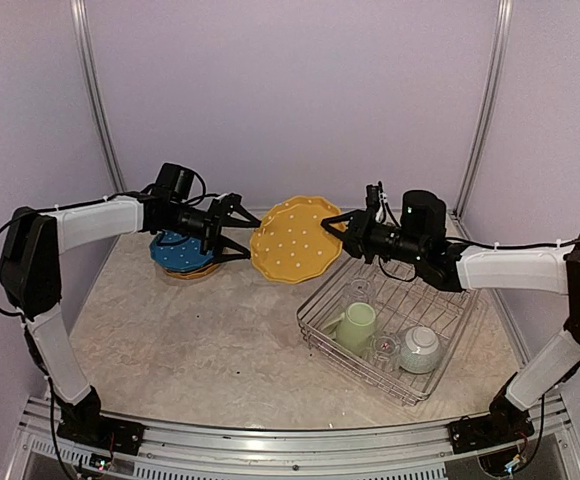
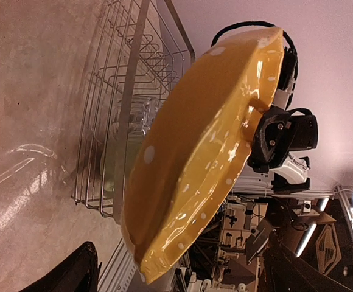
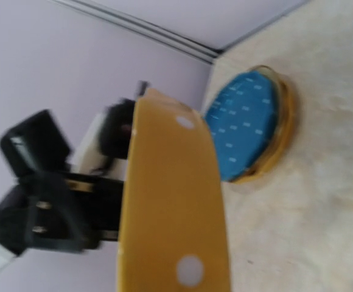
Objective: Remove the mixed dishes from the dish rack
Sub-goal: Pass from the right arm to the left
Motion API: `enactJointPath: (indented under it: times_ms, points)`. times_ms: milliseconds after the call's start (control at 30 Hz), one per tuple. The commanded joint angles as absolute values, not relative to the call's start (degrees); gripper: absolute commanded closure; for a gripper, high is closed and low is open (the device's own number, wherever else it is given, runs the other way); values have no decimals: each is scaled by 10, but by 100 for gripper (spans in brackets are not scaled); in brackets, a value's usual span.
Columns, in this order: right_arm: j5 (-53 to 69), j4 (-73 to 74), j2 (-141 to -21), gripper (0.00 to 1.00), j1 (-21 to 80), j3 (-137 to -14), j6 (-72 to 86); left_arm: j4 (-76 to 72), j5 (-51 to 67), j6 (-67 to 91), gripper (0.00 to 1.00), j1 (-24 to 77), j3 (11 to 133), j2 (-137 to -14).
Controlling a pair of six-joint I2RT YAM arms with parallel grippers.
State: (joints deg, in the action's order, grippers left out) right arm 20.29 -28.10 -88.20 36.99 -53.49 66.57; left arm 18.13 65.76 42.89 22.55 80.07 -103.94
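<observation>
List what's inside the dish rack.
Green mug, clear glass and small bowl sit in the rack. The right arm covers its far edge; anything there is hidden.

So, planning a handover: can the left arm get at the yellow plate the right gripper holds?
Probably yes: the left gripper, open, faces the free edge of the yellow plate, nothing between them.

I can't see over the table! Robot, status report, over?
Right gripper shut on yellow dotted plate, held up beside dish rack. Left gripper open at its opposite edge. Nothing in the way.
</observation>
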Motion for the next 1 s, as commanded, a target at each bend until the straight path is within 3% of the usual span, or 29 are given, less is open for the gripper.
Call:
enactJointPath:
  times_ms: [0,233,367,567,833,867,967]
  points:
    - [218,-416,-877,100,376,-570,693,115,708,472,15,236,789,-1056]
    - [222,-428,-876,100,378,-566,704,-40,761,570,43,241,752,-1066]
    - [223,-432,-873,100,380,-561,708,-149,781,647,51,243,727,-1071]
    - [226,-444,-874,100,382,-555,717,-178,784,666,60,245,723,-1079]
    - [212,-411,-867,100,386,-549,709,-154,762,646,84,241,723,-1071]
    - [207,-400,-864,97,386,-548,702,-145,756,635,88,240,724,-1068]
    - [175,-315,-852,77,385,-552,668,-118,742,615,100,231,725,-1057]
